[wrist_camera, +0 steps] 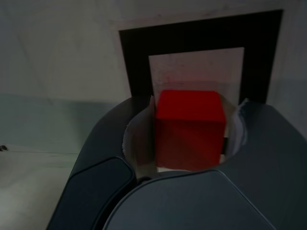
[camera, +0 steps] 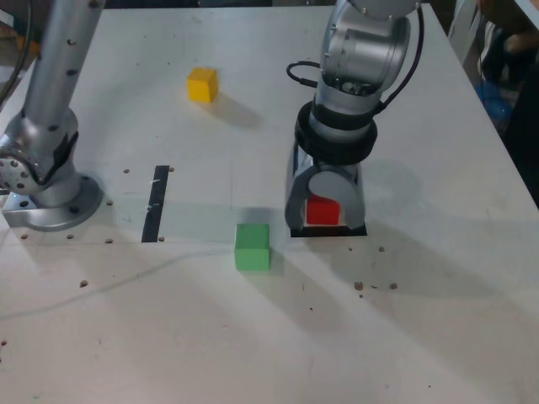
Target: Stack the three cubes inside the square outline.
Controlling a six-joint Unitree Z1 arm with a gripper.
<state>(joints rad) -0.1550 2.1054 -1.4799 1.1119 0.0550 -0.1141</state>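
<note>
Right, closest to the exterior camera sits the green cube (camera: pixel 252 247), on the bare table (camera: pixel 421 320) just off the exterior view's left of the gripper (camera: pixel 324 210), and that neighbour is the first worry: a sideways swing on the way out could clip it and knock it off its spot. Next back, the gripper itself, pointing straight down over the square outline (wrist_camera: pixel 201 36), jaws closed around the red cube (wrist_camera: pixel 189 129) by the look of the wrist view, pale pads snug against both its sides. The cube is low over the white centre, though whether its base is touching down I cannot tell. There lies the bigger risk: let go while it's off the surface or skewed and it may tip or end up across the black border, leaving a crooked base for two more blocks. A sticky pad could also drag it as the jaws part. The arm stands nearly vertical above, wrist stacked over the gripper, cable looped at the joint. Far back, the yellow cube (camera: pixel 202 85) waits well apart.
</note>
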